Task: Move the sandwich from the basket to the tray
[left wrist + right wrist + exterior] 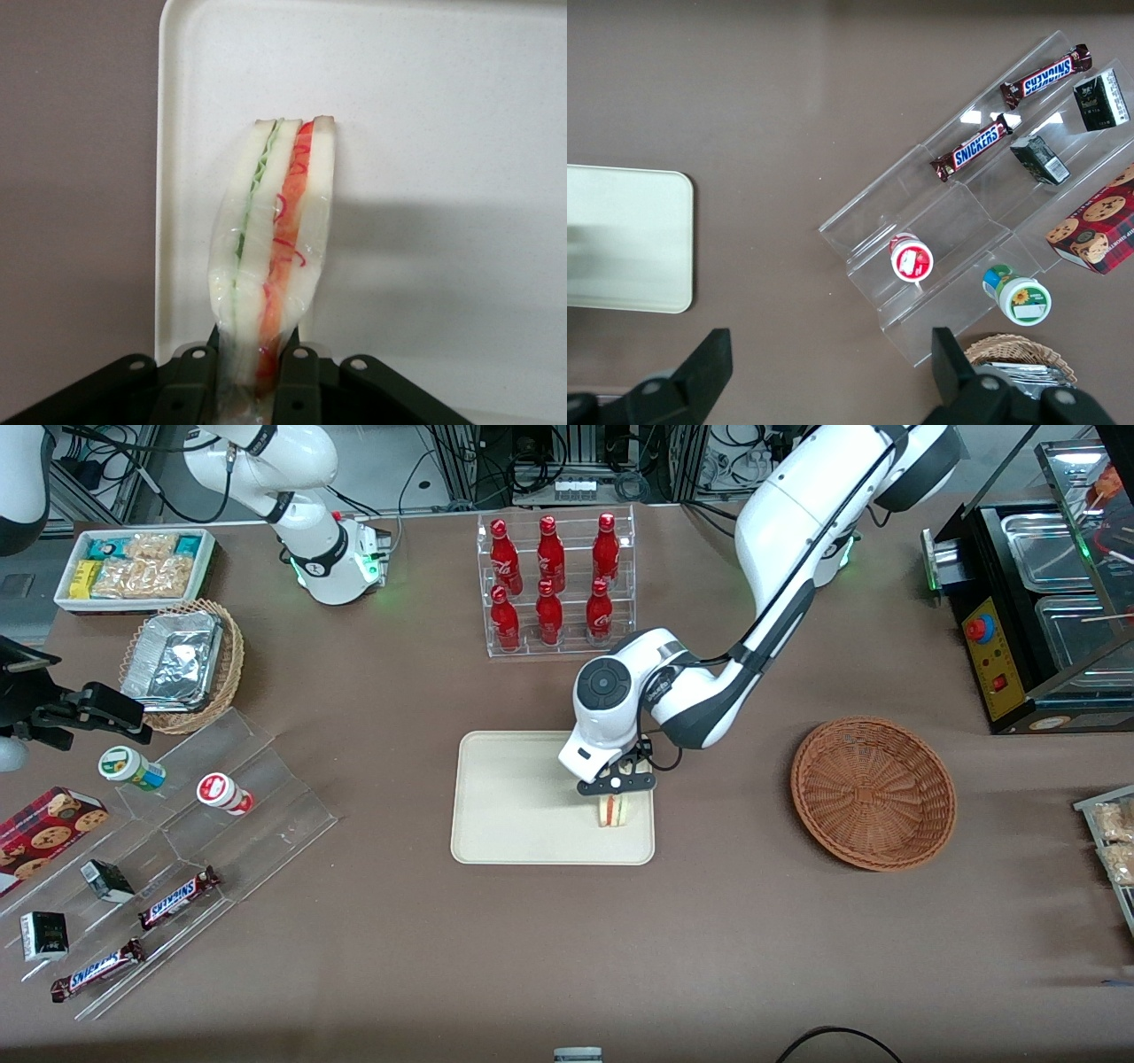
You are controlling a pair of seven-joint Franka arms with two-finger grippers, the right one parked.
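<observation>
My gripper (615,790) pinches the sandwich (270,257) between its fingers (197,381), over the tray (514,815) side nearest the empty basket (873,793).

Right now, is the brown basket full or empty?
Empty. The basket shows only bare wicker inside. The gripper holds the sandwich over the tray.

1. Six red bottles (549,584) are standing in the clear rack (558,522).
2. Two Snickers bars (180,896) are lying on the clear stepped stand (266,797).
3. Two small cups (133,768) are sitting there too.
4. Two dark little boxes (106,880) are resting beside the bars.
5. One sandwich (611,810) is sitting in the pincer (615,784), on one tray (514,806).
6. Two baskets are lying on the counter (567,957).
</observation>
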